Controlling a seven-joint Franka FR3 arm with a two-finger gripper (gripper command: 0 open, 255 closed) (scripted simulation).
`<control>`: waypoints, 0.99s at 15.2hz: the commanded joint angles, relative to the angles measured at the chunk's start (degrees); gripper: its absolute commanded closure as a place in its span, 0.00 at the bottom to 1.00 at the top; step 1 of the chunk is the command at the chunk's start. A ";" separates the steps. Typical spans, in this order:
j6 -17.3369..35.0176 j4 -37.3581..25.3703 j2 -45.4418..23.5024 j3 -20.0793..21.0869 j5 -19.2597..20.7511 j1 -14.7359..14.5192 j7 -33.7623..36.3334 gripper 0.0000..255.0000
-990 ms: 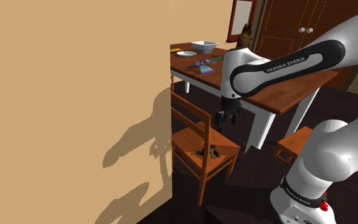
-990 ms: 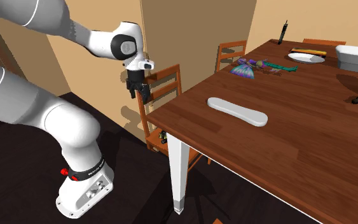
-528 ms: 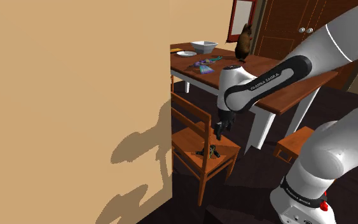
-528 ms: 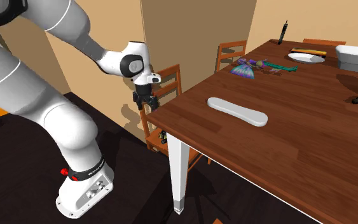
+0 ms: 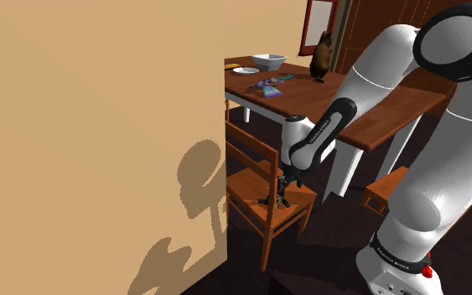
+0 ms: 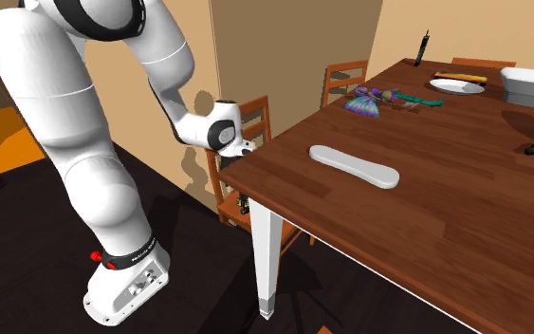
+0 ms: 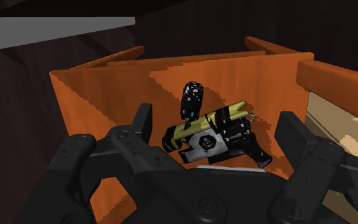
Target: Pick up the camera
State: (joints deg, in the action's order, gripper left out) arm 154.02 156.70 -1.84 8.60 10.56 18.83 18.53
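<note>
As the shoulder view shows, the gripper (image 5: 282, 186) hangs just above the camera (image 5: 276, 201). The camera lies on the seat of the wooden chair (image 5: 246, 186), beside the table (image 5: 385, 113). The coming move is judged to be a short, straight descent.

From the second exterior view, the camera (image 6: 243, 202) is a small dark object on the chair seat. It sits below the table corner, with the arm (image 6: 219, 136) bent down over it.

Along the wrist view, the black-and-yellow camera (image 7: 212, 130) lies between the two fingers (image 7: 142, 124), which stand apart and touch nothing. Its long axis runs roughly from one finger to the other, slightly skewed, and a black knob (image 7: 191, 100) stands up from it. The gap looks wider than the body.
</note>
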 commanded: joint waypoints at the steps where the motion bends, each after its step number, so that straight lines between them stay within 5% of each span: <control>1: 3.76 -1.34 -5.19 -1.30 4.51 0.61 3.62 0.00; 4: 8.48 -4.57 -13.32 -5.19 11.06 -0.39 8.88 0.00; 14: 14.55 -7.44 -22.14 -9.97 15.69 -4.11 13.21 0.00; 15: 14.58 -7.43 -22.16 -9.99 15.71 -4.11 13.22 1.00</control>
State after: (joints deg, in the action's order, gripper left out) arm 168.42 149.31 -23.79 -1.26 26.15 14.79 31.67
